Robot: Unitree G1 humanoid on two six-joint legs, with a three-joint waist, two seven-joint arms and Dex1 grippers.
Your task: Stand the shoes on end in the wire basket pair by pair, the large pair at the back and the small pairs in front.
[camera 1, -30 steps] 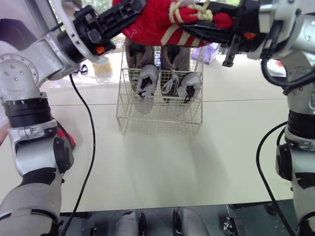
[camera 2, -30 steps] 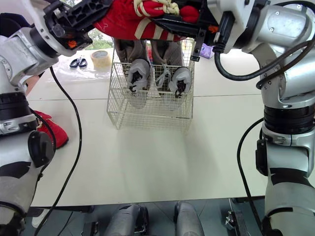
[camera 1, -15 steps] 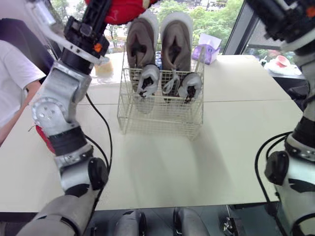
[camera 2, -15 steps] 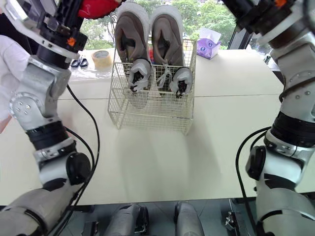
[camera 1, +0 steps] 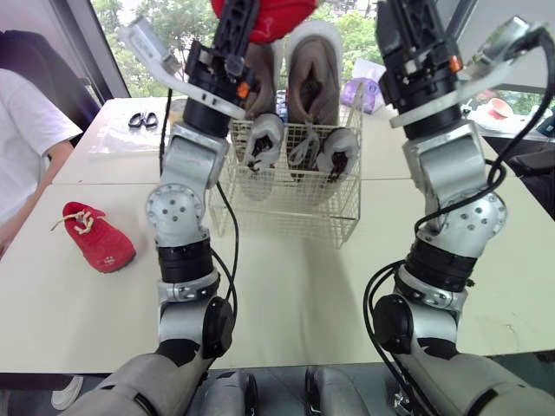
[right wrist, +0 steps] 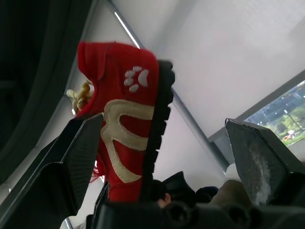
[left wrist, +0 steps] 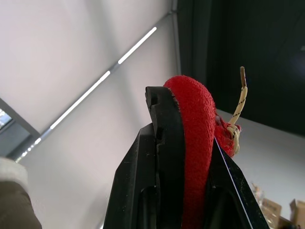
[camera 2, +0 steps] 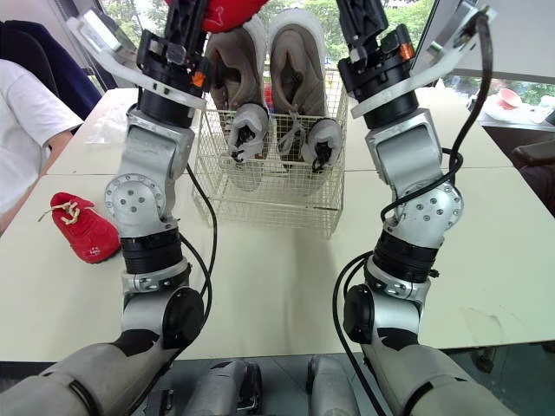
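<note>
High over the wire basket (camera 1: pixel 286 212), my left gripper (left wrist: pixel 183 119) is shut on a red shoe (left wrist: pixel 196 114) with cream laces. That same red shoe (right wrist: pixel 127 119) shows between the spread fingers (right wrist: pixel 71 157) of my right gripper (right wrist: pixel 163 119), which is open and apart from it. A second red shoe (camera 1: pixel 97 238) lies on the table to the left. In the basket, a large taupe pair (camera 1: pixel 314 65) stands on end at the back. A small grey pair (camera 1: pixel 260 143) stands in front of it.
A person in a white shirt (camera 1: pixel 26 130) stands at the table's left edge. Scissors (camera 1: pixel 143 120) and a purple tissue box (camera 1: pixel 364 87) lie at the back. Both raised arms partly hide the basket's sides.
The right gripper has opened and let go of the red shoe. Both grippers have turned, the left one carrying the shoe alone. The left arm has shifted, bringing the second red shoe into full view.
</note>
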